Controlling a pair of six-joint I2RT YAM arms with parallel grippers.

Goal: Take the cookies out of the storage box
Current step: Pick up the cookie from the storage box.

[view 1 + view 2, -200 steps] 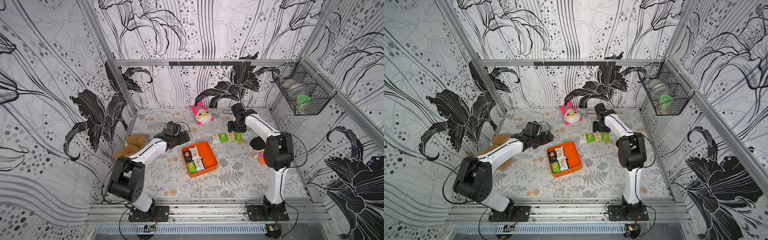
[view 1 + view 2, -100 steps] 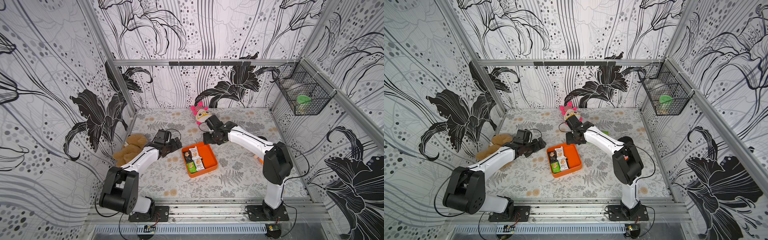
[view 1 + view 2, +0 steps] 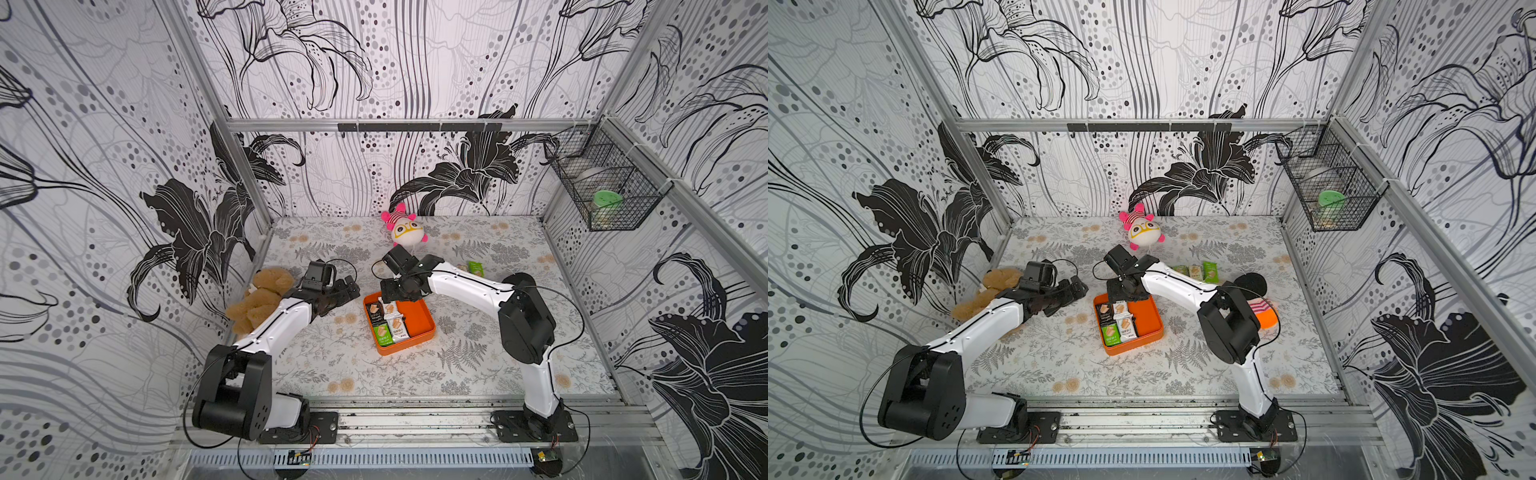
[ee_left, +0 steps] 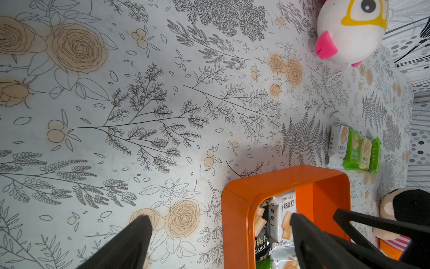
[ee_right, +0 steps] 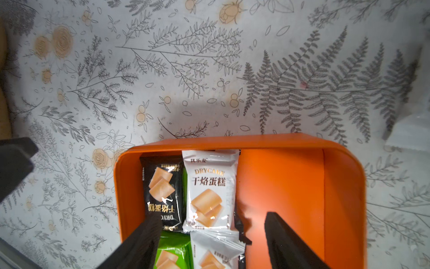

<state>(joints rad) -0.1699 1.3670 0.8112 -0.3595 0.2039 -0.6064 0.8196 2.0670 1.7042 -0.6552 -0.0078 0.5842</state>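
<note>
Since a second ago the right tool (image 5: 212, 217) has swung from the far packets (image 3: 1196, 272) to above the storage box (image 3: 417, 322), jaws apart and empty. Left tool (image 4: 220, 219) stays apart beside it. Cookies (image 3: 386, 322) lie inside, on the counter (image 3: 478, 374).

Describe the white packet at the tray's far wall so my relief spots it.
Find the orange tray on the table; its left half is filled. Yours is the white packet against the far wall, right of the black packet; the tray's other white one sits farther forward.
</note>
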